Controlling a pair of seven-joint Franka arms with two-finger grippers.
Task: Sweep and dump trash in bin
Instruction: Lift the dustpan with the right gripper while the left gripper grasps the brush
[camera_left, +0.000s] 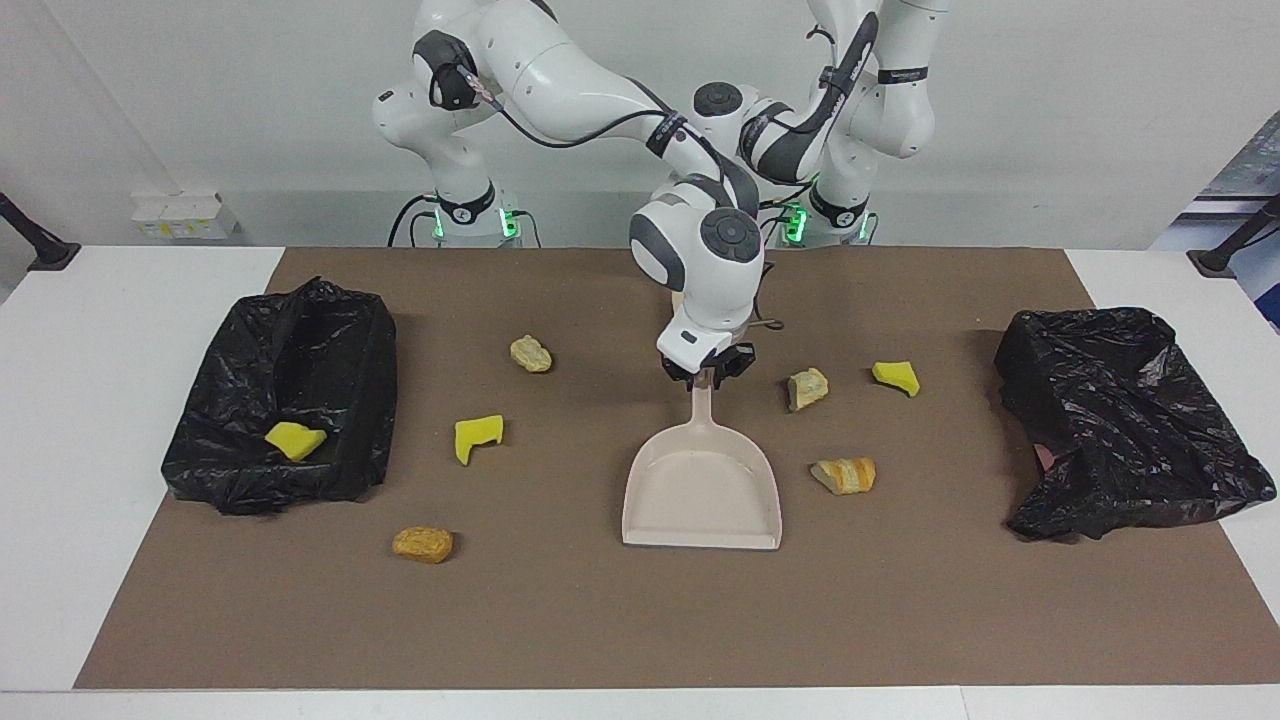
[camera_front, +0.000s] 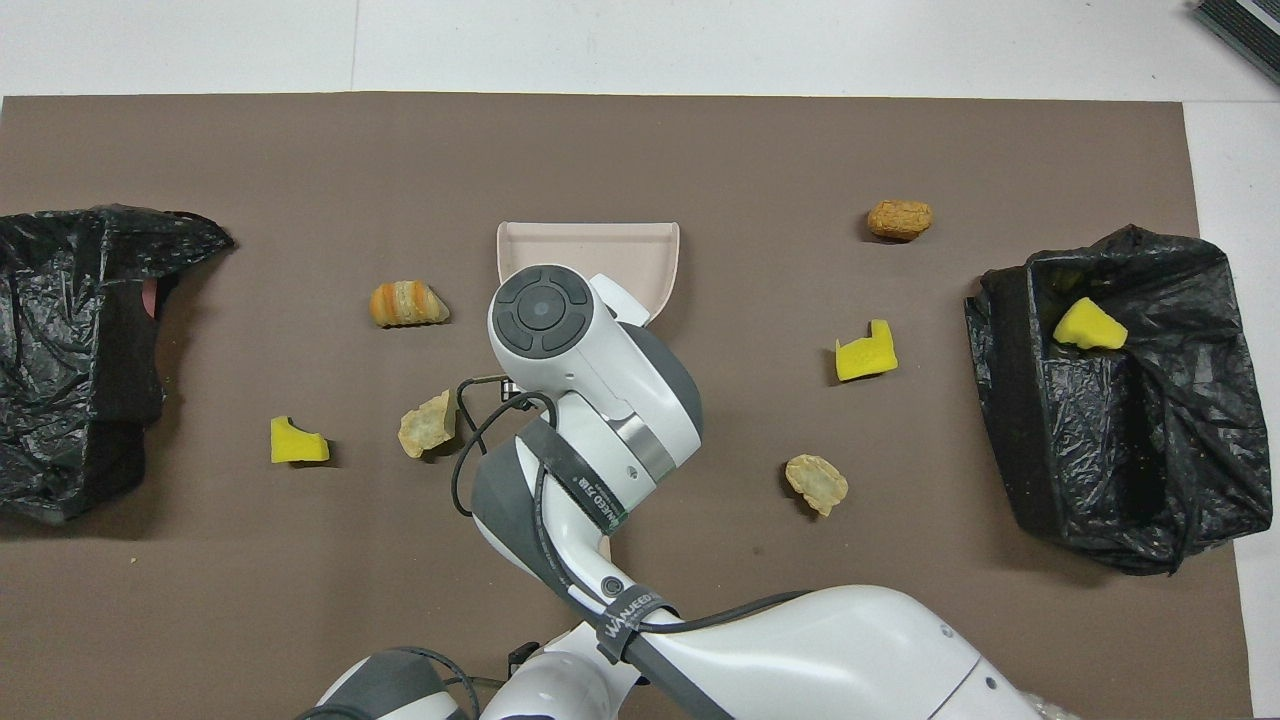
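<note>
A beige dustpan lies flat on the brown mat, mouth away from the robots; it also shows in the overhead view. My right gripper is at the top of its handle. Toward the right arm's end lie a yellow sponge, a tan lump and an orange-brown lump. Toward the left arm's end lie a tan lump, a yellow sponge and an orange lump. My left gripper is hidden by the right arm.
A bin lined with a black bag stands at the right arm's end with one yellow sponge in it. A second black-bagged bin stands at the left arm's end. A beige piece shows under the right arm, mostly hidden.
</note>
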